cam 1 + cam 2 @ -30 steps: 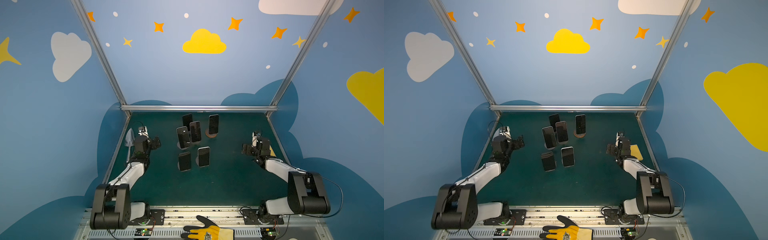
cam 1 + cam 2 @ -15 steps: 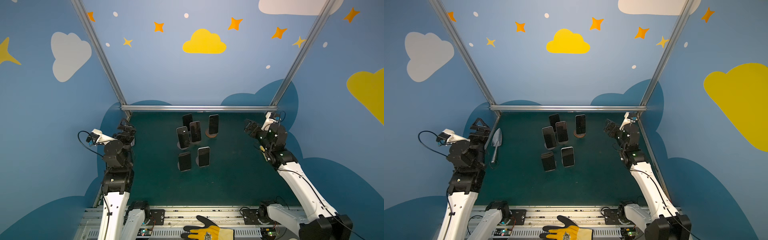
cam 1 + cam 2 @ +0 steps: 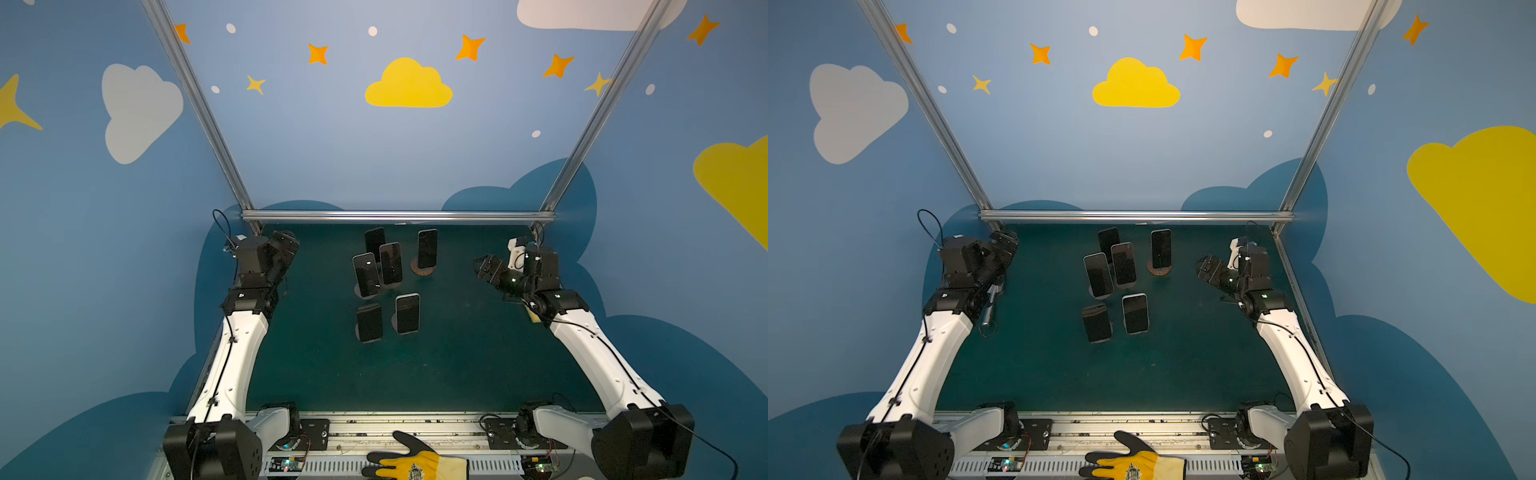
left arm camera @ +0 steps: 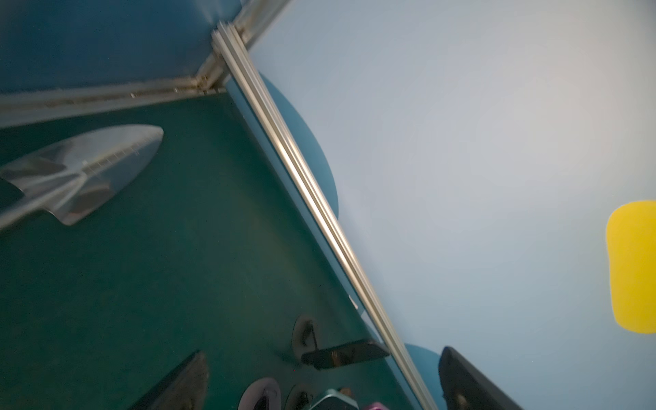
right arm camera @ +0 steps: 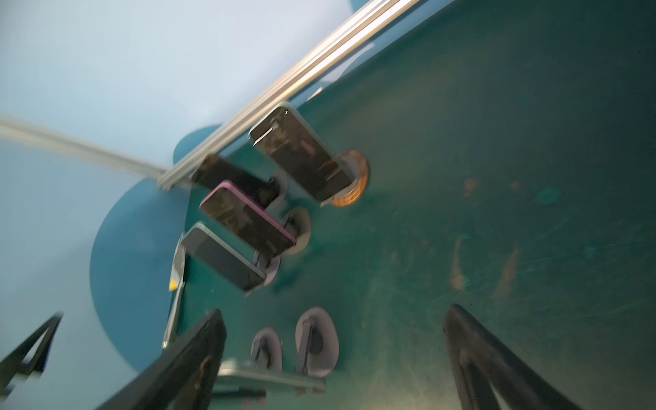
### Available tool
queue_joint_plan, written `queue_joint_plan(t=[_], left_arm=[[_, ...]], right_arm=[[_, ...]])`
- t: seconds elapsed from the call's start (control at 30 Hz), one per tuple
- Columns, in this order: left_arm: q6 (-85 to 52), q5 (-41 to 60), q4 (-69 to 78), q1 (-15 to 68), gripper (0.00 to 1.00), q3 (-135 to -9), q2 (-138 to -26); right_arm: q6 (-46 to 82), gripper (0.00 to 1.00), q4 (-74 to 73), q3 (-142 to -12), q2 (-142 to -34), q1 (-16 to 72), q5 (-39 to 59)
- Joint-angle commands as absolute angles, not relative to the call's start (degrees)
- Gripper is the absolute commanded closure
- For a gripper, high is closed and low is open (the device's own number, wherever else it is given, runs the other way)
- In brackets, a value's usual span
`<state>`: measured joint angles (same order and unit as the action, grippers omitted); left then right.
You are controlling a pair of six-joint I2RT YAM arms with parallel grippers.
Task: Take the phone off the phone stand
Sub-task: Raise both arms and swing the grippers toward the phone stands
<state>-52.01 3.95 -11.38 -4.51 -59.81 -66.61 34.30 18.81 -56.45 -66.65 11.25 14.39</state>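
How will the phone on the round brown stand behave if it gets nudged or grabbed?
The phone looks rigid with a glossy screen, so probably stiff but slippery. It stands tall and upright on a small brown stand, so a sideways push would likely tip it.

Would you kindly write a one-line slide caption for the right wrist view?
Open right gripper faces the propped-up phones, one on a round wooden stand.

Both arms rise from folded rest, now stretched forward. Raised left gripper [image 3: 289,243] now hangs over trowel [image 3: 986,318], blade visible in its wrist view. Lifted right gripper [image 3: 480,268] turns, now pointing at phones [image 3: 427,248] ahead, well apart from them.
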Motion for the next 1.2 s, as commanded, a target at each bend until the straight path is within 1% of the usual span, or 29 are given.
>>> queue_joint_plan(t=[0.0,0.1,0.17,0.37,0.43,0.53,0.57,0.63,0.67,0.7,0.73,0.8,1.0,1.17], left_arm=[[-49.4,11.6,-8.9,-3.9,0.0,-59.5,-67.2],[-48.7,15.4,-5.0,-3.1,0.0,-56.9,-68.2],[-50.6,17.7,-3.5,-3.0,0.0,-55.9,-69.4],[-50.7,21.2,-2.4,-1.9,0.0,-56.4,-72.3],[-51.2,22.2,-1.6,-1.3,0.0,-56.2,-73.2],[-51.1,23.8,-1.0,-0.2,0.0,-56.4,-74.6],[-51.1,24.0,-1.1,0.0,0.0,-56.6,-74.9],[-51.2,25.1,-0.9,0.5,0.0,-56.8,-75.5],[-51.6,25.6,-0.7,0.7,0.0,-56.8,-75.7],[-51.8,26.2,-0.3,0.8,0.0,-56.8,-76.0],[-52.0,27.1,0.1,1.0,0.0,-56.9,-76.2],[-51.4,27.6,0.2,1.3,0.0,-57.1,-76.4],[-51.4,28.2,0.7,1.4,0.0,-57.3,-76.8],[-51.2,28.6,1.5,1.5,0.0,-57.1,-75.4]], right_arm=[[31.6,0.06,25.2,-56.4,-63.8,12.5,12.1],[34.8,0.06,23.5,-54.2,-61.4,12.5,10.8],[35.4,0.06,23.7,-54.6,-61.1,12.8,10.2],[34.3,0.05,28.2,-58.5,-63.4,14.8,5.3],[34.0,0.02,31.4,-60.1,-64.0,16.4,0.6],[35.3,0.01,33.4,-59.7,-63.5,18.6,-7.5],[36.1,0.01,32.8,-58.7,-63.0,18.7,-8.6],[35.8,0.01,30.7,-55.9,-61.2,18.6,-7.0],[34.4,0.03,29.1,-54.5,-59.8,18.7,-4.4],[33.1,0.09,27.3,-53.1,-58.6,18.7,-2.5],[32.6,0.13,25.6,-51.3,-56.9,18.8,-1.3],[32.4,0.18,23.0,-48.6,-54.4,18.9,-0.5],[31.2,0.24,23.8,-48.3,-52.0,20.4,-3.1],[31.4,0.28,21.8,-48.9,-50.6,24.4,-7.5]])
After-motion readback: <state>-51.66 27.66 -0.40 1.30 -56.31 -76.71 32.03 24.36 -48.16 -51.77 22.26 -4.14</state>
